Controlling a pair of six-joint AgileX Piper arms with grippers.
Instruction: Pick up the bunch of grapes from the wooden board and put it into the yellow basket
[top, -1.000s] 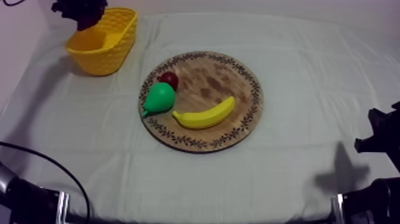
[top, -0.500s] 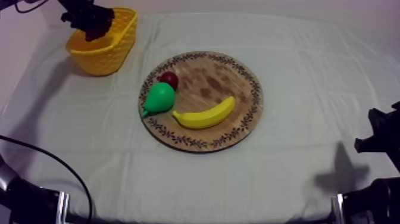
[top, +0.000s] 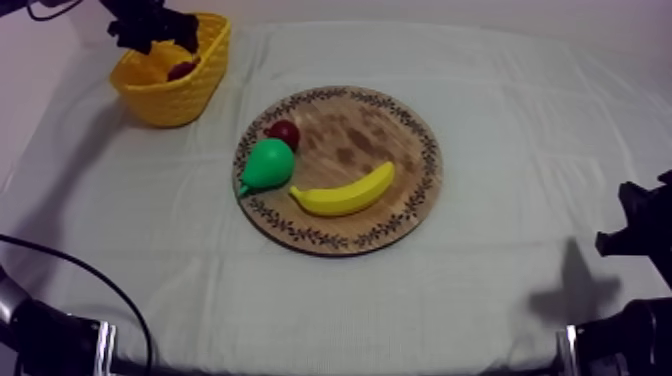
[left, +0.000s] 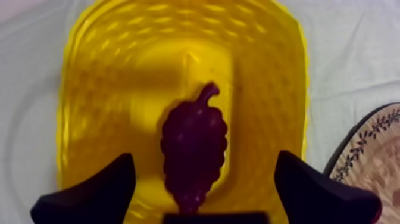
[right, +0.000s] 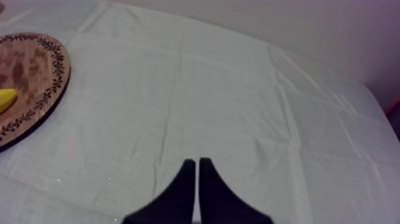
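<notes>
The dark purple bunch of grapes (left: 193, 152) lies on the floor of the yellow basket (left: 101, 89), stem pointing away from my left gripper. My left gripper (left: 204, 159) hovers just above it, open, its fingers (left: 95, 193) wide apart and holding nothing. From above, the left gripper (top: 150, 25) hangs over the basket (top: 160, 100) at the far left of the table, and a bit of the grapes (top: 182, 70) shows inside. My right gripper (right: 196, 164) is shut on nothing, low over the bare cloth at the right (top: 635, 230).
The round wooden board (top: 400, 130) sits mid-table with a green pear (top: 268, 165) and a small red fruit (top: 285, 132) on its left half and a banana across its middle. The board's rim (right: 30, 83) lies well off from my right gripper.
My left gripper came down over the basket, opened and let go of the grapes, which now lie inside it. The right arm has not moved.
</notes>
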